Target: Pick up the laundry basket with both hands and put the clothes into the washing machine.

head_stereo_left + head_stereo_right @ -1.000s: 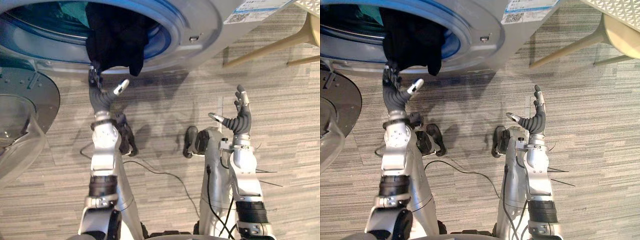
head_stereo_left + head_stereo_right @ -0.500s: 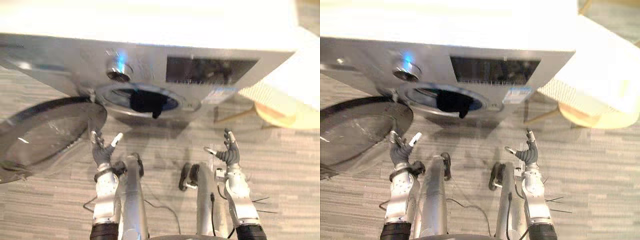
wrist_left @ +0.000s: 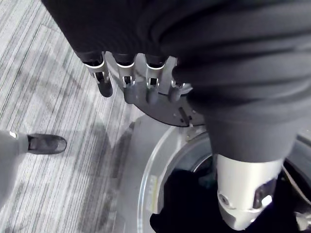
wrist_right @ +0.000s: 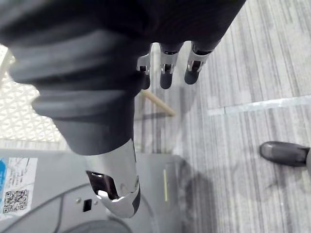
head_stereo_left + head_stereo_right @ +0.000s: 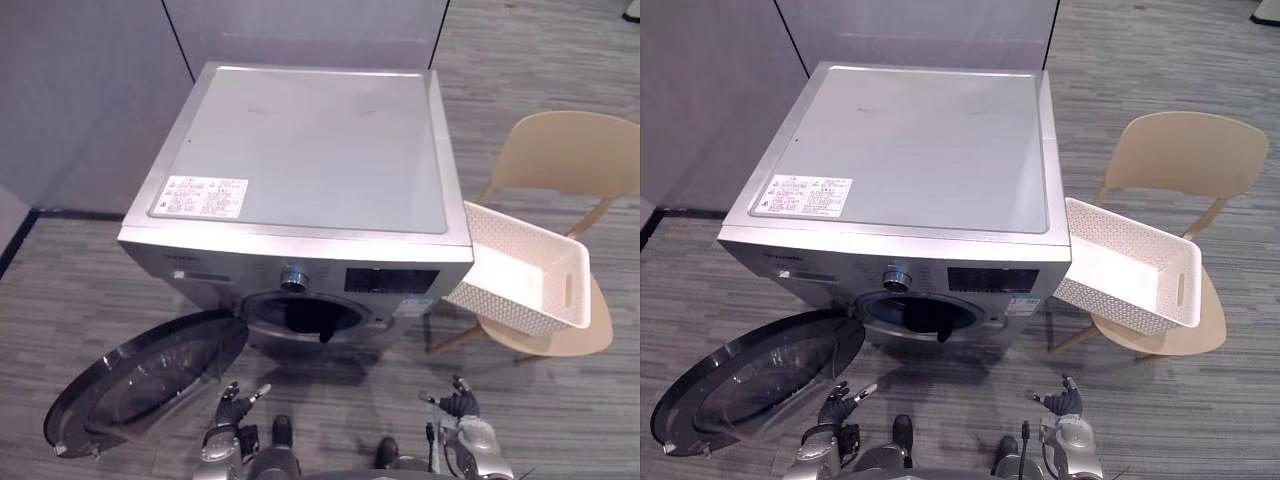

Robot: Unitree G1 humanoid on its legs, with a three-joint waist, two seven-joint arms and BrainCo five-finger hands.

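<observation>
The silver washing machine (image 5: 310, 150) stands ahead with its round door (image 5: 150, 385) swung open to the left. A black garment (image 5: 310, 320) hangs over the lower rim of the drum opening, also seen as dark cloth (image 3: 184, 204) in the left wrist view. The white lattice laundry basket (image 5: 520, 270) lies tilted on a beige chair (image 5: 560, 150) to the right of the machine, with no clothes showing in it. My left hand (image 5: 235, 405) and right hand (image 5: 455, 402) are low in front of the machine, both open and holding nothing, with straight fingers (image 3: 104, 77) (image 4: 165, 73).
The open door juts out over the grey striped floor (image 5: 340, 400) on my left side. The chair with the basket stands close against the machine's right side. A dark partition wall (image 5: 90, 90) runs behind the machine on the left.
The camera has pulled far back and up, from close on the drum opening to the whole machine. Both hands stay open and empty, now low in the view, away from the black garment.
</observation>
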